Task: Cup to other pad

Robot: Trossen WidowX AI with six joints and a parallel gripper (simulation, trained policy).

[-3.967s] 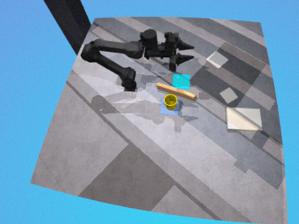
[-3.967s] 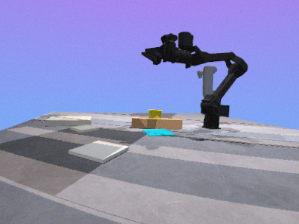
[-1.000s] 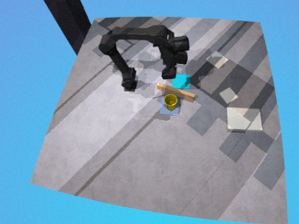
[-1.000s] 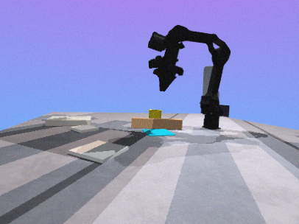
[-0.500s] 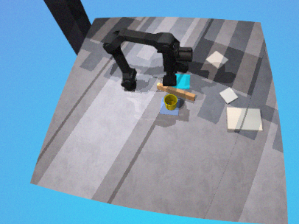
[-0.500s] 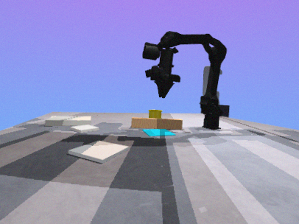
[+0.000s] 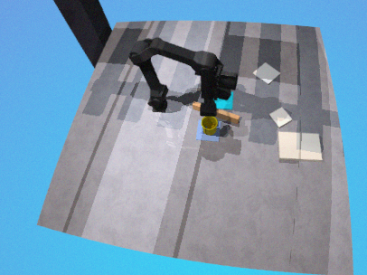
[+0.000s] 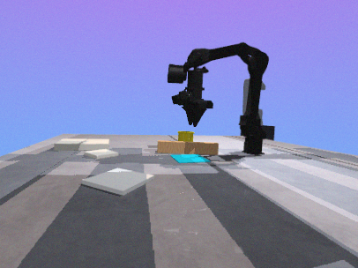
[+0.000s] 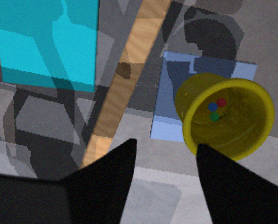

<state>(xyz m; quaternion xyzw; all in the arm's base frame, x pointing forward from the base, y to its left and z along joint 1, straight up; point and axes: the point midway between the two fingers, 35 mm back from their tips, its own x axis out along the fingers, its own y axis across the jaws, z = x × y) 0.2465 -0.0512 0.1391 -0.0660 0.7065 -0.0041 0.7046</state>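
Note:
The yellow cup (image 7: 209,126) (image 8: 185,137) (image 9: 240,132) stands upright on the blue pad (image 7: 202,137) (image 9: 165,129). In the wrist view a red marble (image 9: 221,102), a blue marble (image 9: 213,107) and a green marble (image 9: 214,116) lie inside it. The cyan pad (image 7: 228,101) (image 8: 190,159) (image 9: 50,55) is bare, on the other side of the wooden bar (image 7: 230,116) (image 8: 171,147) (image 9: 137,45). My gripper (image 7: 208,114) (image 8: 193,125) (image 9: 166,148) points down above the cup's height, beside the cup. Its fingers are partly open with nothing between them.
The low wooden bar lies between the two pads. Two small pale slabs (image 7: 267,73) (image 7: 281,117) (image 8: 116,182) (image 8: 101,153) and a larger cream block (image 7: 300,146) (image 8: 81,145) lie off to one side. A dark post (image 7: 83,16) stands behind the arm.

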